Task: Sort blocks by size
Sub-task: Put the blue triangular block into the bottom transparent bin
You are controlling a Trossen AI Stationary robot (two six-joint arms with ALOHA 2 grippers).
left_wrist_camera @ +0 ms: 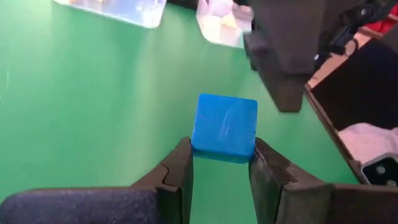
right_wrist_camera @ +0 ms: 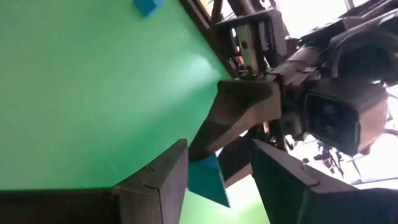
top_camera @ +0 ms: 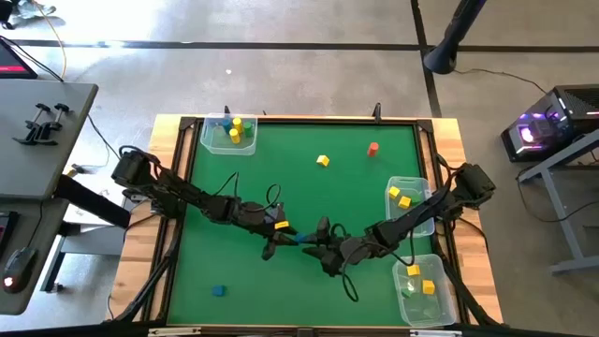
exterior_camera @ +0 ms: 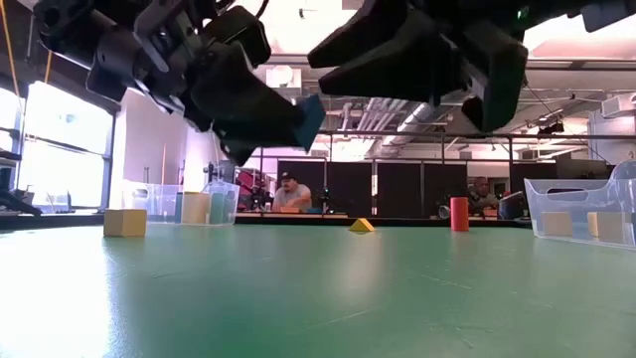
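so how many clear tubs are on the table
3: one tub at the far left corner, one on the right edge about midway, one at the near right corner, partly behind the right arm. Each holds blocks.

One blue cube [left_wrist_camera: 224, 124] is hanging in the air over the middle of the worktop, pinched flat between the left end effector [left_wrist_camera: 221, 163] fingers. A second blue block [top_camera: 218, 291] is sitting near the front left corner. A yellow one [top_camera: 323, 161] is lying tilted toward the far edge, with a red cylinder [top_camera: 372, 148] standing upright just beside it. The rest, mostly yellow, are sitting in tubs: a few [top_camera: 234, 129] with a green one at the far left corner, two [top_camera: 400, 196] along the right edge, two more [top_camera: 420, 279] at the front right corner.
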